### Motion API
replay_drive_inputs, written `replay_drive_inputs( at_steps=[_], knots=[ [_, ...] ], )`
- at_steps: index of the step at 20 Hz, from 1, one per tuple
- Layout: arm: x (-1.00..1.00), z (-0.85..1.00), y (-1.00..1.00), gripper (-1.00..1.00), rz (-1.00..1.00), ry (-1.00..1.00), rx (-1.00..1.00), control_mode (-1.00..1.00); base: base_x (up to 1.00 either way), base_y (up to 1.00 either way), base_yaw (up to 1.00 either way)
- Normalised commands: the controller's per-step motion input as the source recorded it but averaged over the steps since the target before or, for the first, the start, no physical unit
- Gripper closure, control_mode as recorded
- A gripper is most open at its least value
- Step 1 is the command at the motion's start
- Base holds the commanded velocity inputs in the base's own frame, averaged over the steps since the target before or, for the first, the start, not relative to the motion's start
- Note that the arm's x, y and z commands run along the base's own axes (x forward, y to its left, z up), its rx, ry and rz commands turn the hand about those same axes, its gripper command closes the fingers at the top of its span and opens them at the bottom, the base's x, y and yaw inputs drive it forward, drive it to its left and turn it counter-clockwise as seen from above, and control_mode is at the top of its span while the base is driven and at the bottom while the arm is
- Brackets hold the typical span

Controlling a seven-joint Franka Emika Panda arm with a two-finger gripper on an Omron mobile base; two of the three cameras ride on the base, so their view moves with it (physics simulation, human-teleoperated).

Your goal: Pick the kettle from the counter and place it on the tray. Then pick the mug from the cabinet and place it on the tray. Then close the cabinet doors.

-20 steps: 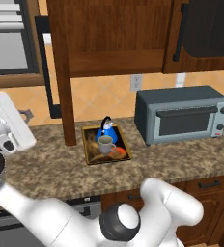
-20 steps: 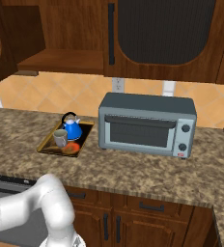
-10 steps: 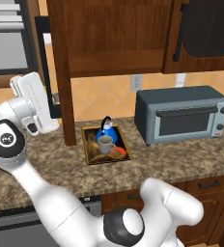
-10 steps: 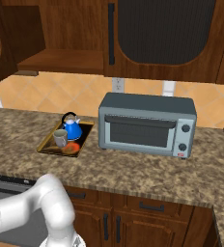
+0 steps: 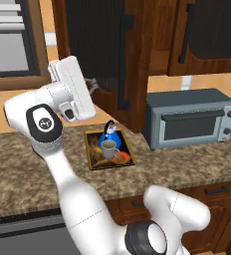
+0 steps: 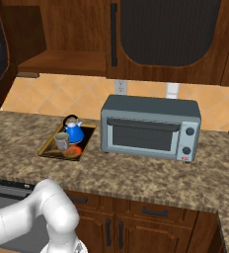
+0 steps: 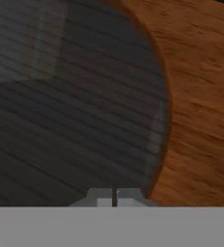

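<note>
Tray: the tray [image 5: 93,160] sat on the counter [image 5: 187,169], just beside the toaster oven [image 5: 189,118].
Kettle: the blue kettle [image 5: 109,134] stood on the tray already.
Mug: the grey mug [image 5: 108,148] stood there too, in front of the kettle.
Change: the arm had swung up from low on the left, and the open cabinet door [image 5: 100,50] had swung round.
Gripper: the gripper [image 7: 114,197] was pinched shut, holding nothing, pressed close against the door's dark panel.
Left to do: close the doors.
</note>
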Motion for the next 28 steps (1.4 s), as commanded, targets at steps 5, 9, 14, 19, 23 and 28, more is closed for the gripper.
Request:
replay_drive_inputs(
  at_steps=[5, 9, 14, 19, 23, 28],
  knots=[
    [0.65, 0.38, -1.0, 1.0, 0.0, -0.09, 0.03, -1.0, 0.0, 0.0, 0.0],
    [0.89, 0.29, -0.95, 1.0, 0.0, -0.02, 0.07, -1.0, 0.0, 0.0, 0.0],
    [0.91, 0.05, -0.8, 1.0, 0.03, 0.0, 0.08, -1.0, 0.0, 0.0, 0.0],
    [0.73, 0.0, -0.87, 1.0, 0.26, 0.0, 0.1, -1.0, 0.0, 0.0, 0.0],
    [0.55, 0.0, -0.85, 1.0, 0.37, 0.0, 0.11, -1.0, 0.0, 0.0, 0.0],
    [0.45, -0.09, -0.91, 1.0, 0.49, -0.02, 0.09, -1.0, 0.0, 0.0, 0.0]
  ],
)
